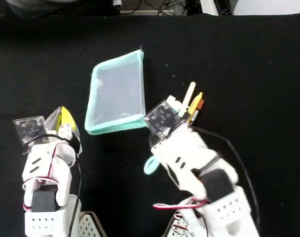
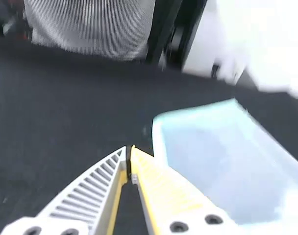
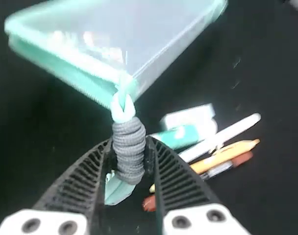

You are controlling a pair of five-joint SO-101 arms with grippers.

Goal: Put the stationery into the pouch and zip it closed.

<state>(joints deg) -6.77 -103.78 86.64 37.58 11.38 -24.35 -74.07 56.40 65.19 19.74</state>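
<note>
A translucent teal pouch (image 1: pixel 115 93) lies flat in the middle of the black table. My right gripper (image 3: pixel 129 164) is shut on a grey coiled zip pull (image 3: pixel 129 147) at the pouch's near corner (image 3: pixel 120 95). In the high view the right gripper (image 1: pixel 149 123) sits at the pouch's lower right corner. Just beyond that gripper the stationery lies on the table: a white eraser (image 3: pixel 189 117), a teal item (image 3: pixel 181 135), a white pen (image 3: pixel 222 137) and an orange pen (image 3: pixel 228 153). My left gripper (image 2: pixel 129 159) is shut on nothing, a short way off the pouch (image 2: pixel 222 156).
The pens (image 1: pixel 193 101) lie right of the pouch in the high view. A teal loop (image 1: pixel 151 165) shows under the right arm. The left arm (image 1: pixel 44 168) stands at the front left, its gripper (image 1: pixel 61 112) pointing toward the pouch. Black tabletop (image 1: pixel 239 64) stretches all around.
</note>
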